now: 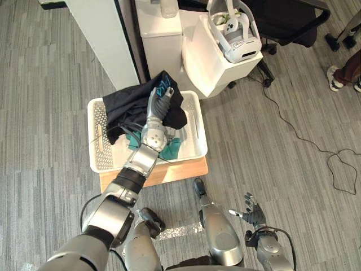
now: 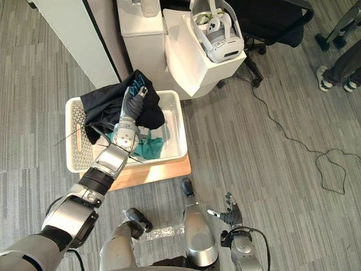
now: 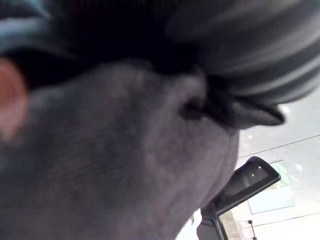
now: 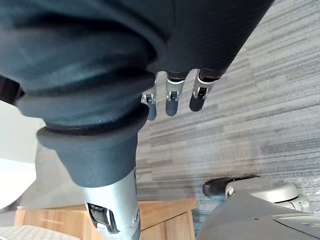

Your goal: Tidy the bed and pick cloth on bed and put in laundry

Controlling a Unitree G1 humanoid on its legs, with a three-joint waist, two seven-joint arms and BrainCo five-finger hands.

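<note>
A black cloth [image 1: 131,107] lies heaped over the back left of the white laundry basket [image 1: 198,127], partly hanging over its rim. Under it in the basket sits a teal cloth [image 1: 172,148]. My left hand [image 1: 159,107] reaches over the basket and grips the black cloth with its fingers closed; in the left wrist view the black cloth [image 3: 125,165] covers the hand. My right hand [image 1: 252,215] hangs well above the floor at the lower right, its fingers [image 4: 171,97] straight and holding nothing.
The basket stands on a wooden table [image 1: 183,169] on the grey floor. Behind it are white cabinets [image 1: 211,62] with a white headset [image 1: 240,36] on top, and a dark office chair [image 1: 287,22]. A person's shoes [image 1: 338,76] show at the right, above a thin floor cable [image 1: 338,164].
</note>
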